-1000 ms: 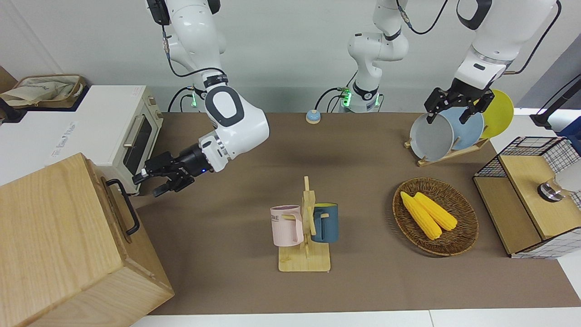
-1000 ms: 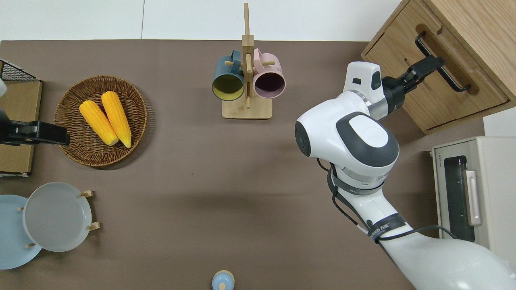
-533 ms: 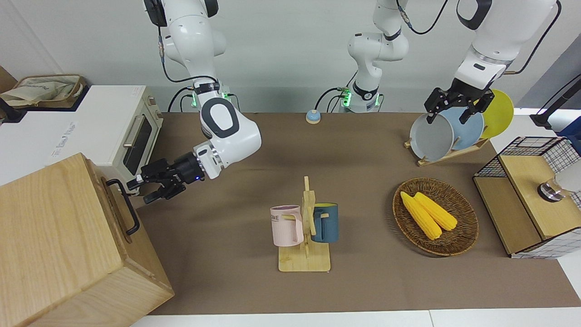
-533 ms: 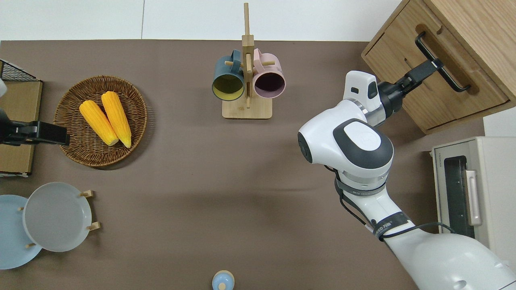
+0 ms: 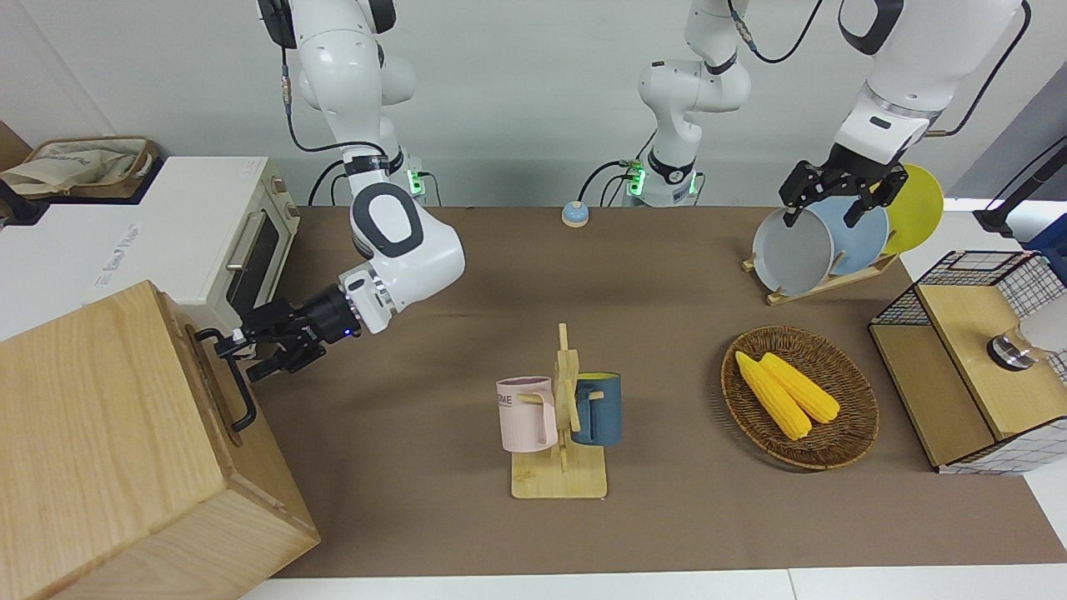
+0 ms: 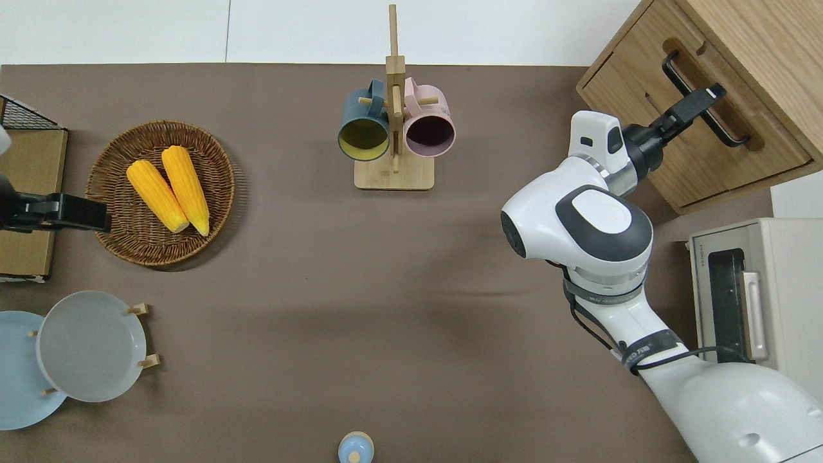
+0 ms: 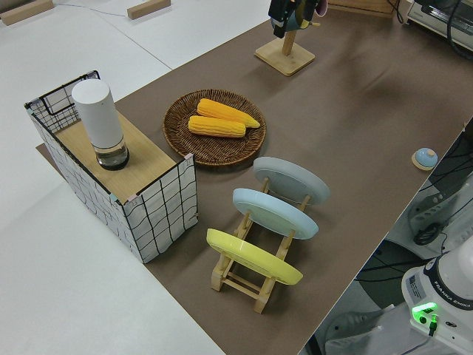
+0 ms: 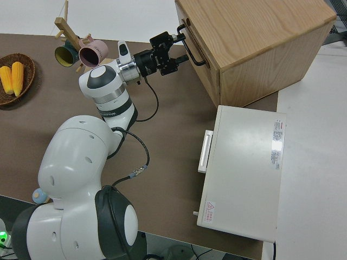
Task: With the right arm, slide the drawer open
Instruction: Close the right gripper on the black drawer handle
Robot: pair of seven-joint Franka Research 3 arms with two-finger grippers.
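Observation:
The pale-wood drawer (image 6: 649, 77) is shut in the big wooden cabinet (image 5: 108, 433) at the right arm's end of the table. Its black bar handle (image 6: 730, 128) also shows in the front view (image 5: 242, 400) and the right side view (image 8: 194, 53). My right gripper (image 6: 697, 103), with a blue light at its wrist, is at the handle's middle, its fingers open and set on either side of the bar (image 5: 235, 354). The left arm is parked, its gripper (image 5: 840, 200) open.
A white toaster oven (image 5: 250, 250) stands beside the cabinet, nearer the robots. A mug rack (image 5: 563, 417) with two mugs stands mid-table. A basket (image 5: 850, 433) of corn, a plate rack (image 5: 821, 242) and a mesh box (image 5: 975, 358) stand toward the left arm's end.
My right gripper has moved toward the cabinet, from a short way off the handle to around its bar. The drawer has not moved. The left arm has not moved.

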